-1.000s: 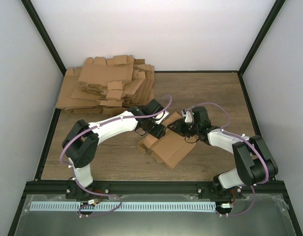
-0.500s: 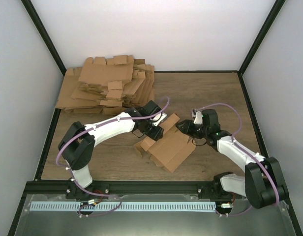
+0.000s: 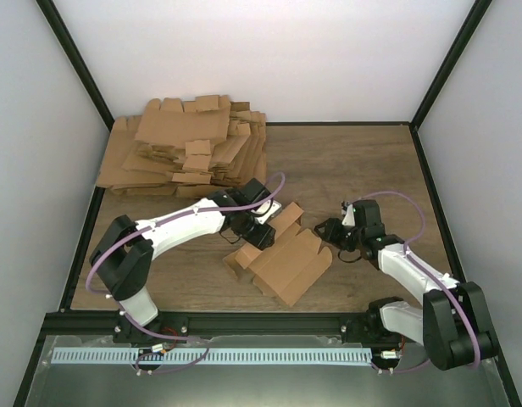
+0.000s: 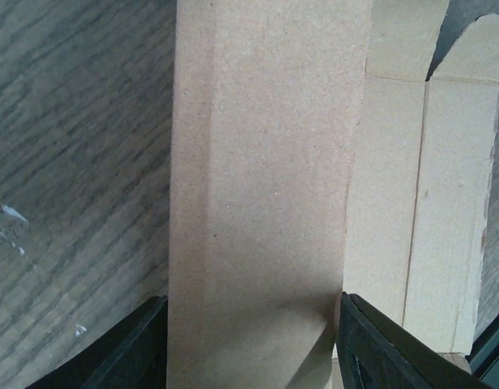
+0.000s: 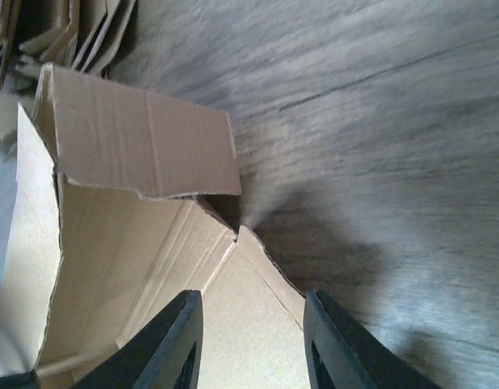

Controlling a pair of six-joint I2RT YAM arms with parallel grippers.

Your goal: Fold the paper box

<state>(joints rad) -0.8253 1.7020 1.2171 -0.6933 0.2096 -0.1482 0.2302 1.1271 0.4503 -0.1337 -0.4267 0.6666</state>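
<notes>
Left gripper (image 4: 251, 324): fingers (image 4: 128, 352) clamped across one long panel of the paper box (image 3: 282, 259). The panel fills the gap edge to edge, with a slight buckle beside one pad. We read this as an anchor grip, so the cardboard can't slide on the table (image 3: 363, 161).

Right gripper (image 5: 251, 296): fingers apart, holding nothing. The box's open end and a raised flap (image 5: 144, 142) sit just ahead of its tips. We think it's lined up to push that flap in.

Box is half-formed, ends not closed.

Wood-grain table (image 3: 346, 161), dark rim. Plain white walls (image 3: 269, 51) on three sides; black frame posts (image 3: 74, 59) in far corners. Even light.
</notes>
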